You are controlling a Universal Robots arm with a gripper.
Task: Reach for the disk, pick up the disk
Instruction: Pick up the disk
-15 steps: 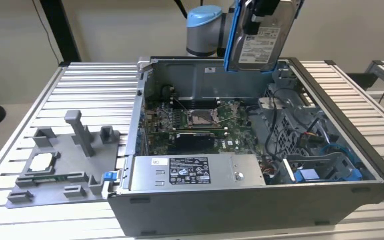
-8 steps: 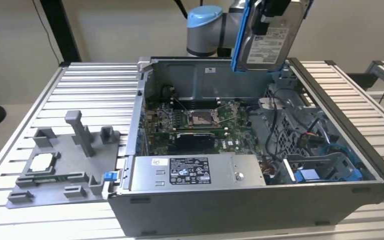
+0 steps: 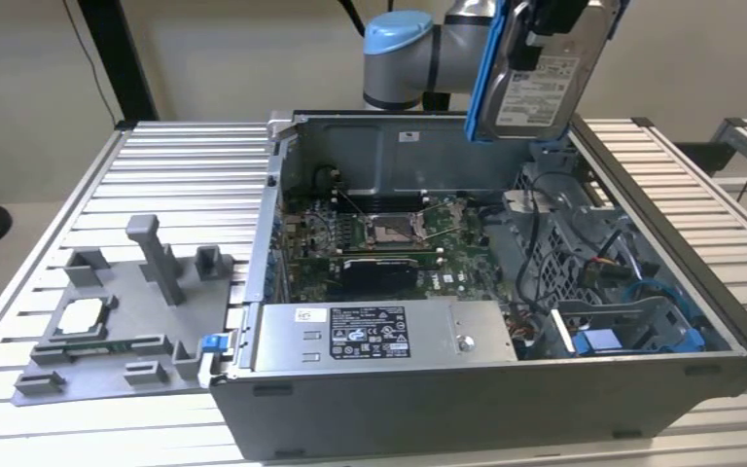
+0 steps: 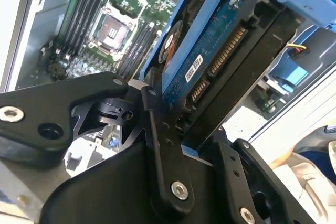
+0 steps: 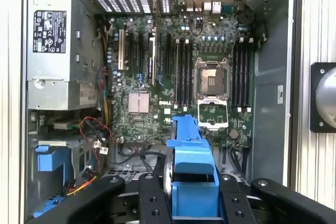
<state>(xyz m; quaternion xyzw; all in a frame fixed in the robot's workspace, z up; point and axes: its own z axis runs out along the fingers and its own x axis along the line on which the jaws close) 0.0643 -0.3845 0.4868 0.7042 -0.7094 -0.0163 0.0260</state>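
Hanging at the top right of the exterior view, the disk (image 3: 545,83) sits clamped in the gripper (image 3: 539,39), lifted clear above the open PC case (image 3: 504,399), label facing cam, blue bracket round its edges. Inside the case: motherboard (image 3: 387,238) at centre w/ bare CPU socket, silver PSU box (image 3: 387,336) along the near wall, a blue drive bay (image 3: 633,331) at lower right w/ cables around it. Grey plastic fixture (image 3: 114,311) lies on the slatted table (image 3: 192,165) at frame left, apart from the case. Second wrist view: black fingers (image 4: 157,145) closed on the disk (image 4: 210,61) from both sides, its connector edge and blue circuit board showing at centre; motherboard (image 4: 110,24) at upper left behind. First wrist view: disk's blue bracket (image 5: 191,166) at bottom centre between the fingers (image 5: 152,198); below it the case interior – motherboard (image 5: 178,77) mid-frame, PSU box (image 5: 52,51) upper left, drive bay (image 5: 52,161) lower left w/ red and yellow wires beside it.
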